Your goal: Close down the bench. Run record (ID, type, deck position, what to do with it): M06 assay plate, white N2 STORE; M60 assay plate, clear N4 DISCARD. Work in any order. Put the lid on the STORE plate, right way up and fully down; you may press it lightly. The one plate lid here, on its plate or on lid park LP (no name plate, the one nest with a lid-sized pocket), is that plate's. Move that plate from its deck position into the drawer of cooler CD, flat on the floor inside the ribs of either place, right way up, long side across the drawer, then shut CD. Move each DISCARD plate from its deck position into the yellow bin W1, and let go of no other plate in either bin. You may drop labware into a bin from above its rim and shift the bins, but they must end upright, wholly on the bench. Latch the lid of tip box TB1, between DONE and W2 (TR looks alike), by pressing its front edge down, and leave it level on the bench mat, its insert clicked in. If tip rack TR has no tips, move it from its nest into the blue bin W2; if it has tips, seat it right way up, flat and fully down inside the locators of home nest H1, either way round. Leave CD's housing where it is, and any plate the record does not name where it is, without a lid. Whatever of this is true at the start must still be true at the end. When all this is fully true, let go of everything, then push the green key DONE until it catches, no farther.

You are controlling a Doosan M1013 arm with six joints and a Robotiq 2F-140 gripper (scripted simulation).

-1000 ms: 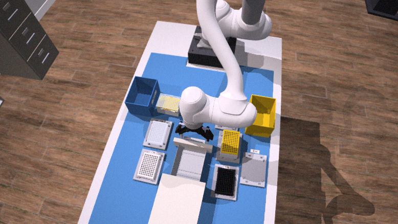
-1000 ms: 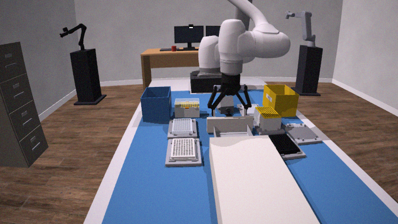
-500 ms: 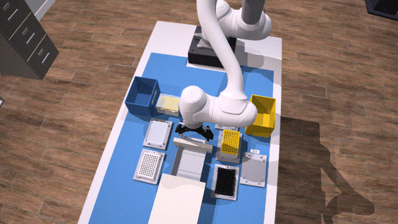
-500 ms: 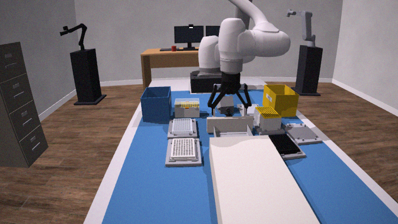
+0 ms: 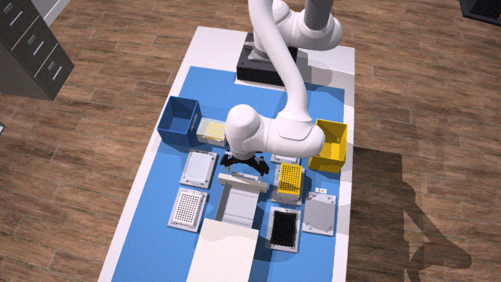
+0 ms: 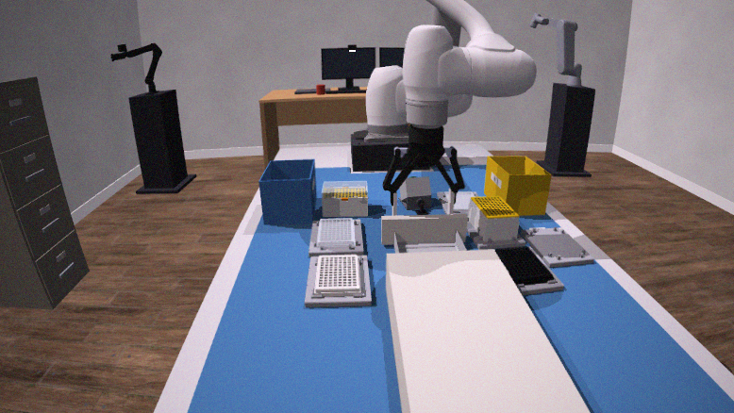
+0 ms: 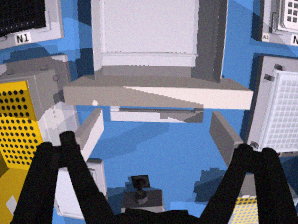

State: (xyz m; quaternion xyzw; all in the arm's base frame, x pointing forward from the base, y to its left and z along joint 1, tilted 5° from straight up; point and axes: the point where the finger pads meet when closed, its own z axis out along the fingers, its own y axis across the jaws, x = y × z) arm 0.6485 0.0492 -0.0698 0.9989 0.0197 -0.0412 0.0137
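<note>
My gripper is open, its fingers near the ends of the handle behind the drawer front. CD's drawer stands open and empty. The white plate sits in nest N2. A clear plate sits in the nest beyond it. The yellow-topped rack stands in its nest; tips cannot be made out. The clear-lidded tip box stands beside blue bin W2; its latching is unclear.
CD's housing is in front. A black plate sits in N1, beside bare nest H1. Yellow bin W1 is upright. A pale flat piece lies behind the rack. A grey block stands behind the gripper.
</note>
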